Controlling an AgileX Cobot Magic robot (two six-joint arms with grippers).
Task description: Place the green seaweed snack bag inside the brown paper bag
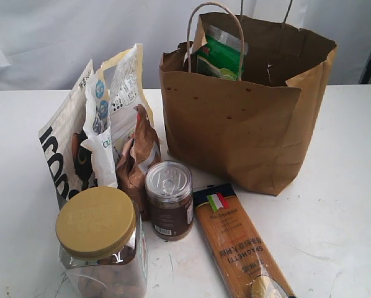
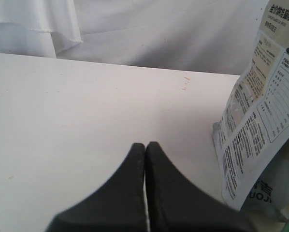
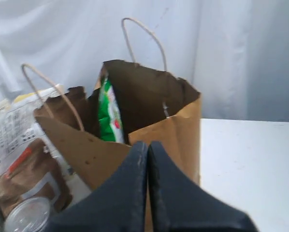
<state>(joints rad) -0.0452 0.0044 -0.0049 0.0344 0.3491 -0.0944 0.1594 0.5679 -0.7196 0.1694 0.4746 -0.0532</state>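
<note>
We see the green seaweed snack bag standing inside the brown paper bag, at the left side of its open mouth in the exterior view, by one handle. Its top edge pokes above the rim. The right wrist view agrees: green pouch down in the opening.

Left end effector: fingers pressed together with nothing between them, over bare bench, near a white printed pouch. Right end effector: also closed flat and empty, in front of the paper bag's near wall. Neither arm shows in the exterior view.

Jar, can, spaghetti packet and dark foil pouch sit on the bench beside the bag.

Our judgement is that the placing step is done and the task is essentially complete. The next move, if any, is to pull both arms away clear of the looped handles without nudging the bag. It could also be to press the pouch lower, if it must sit below the rim.
</note>
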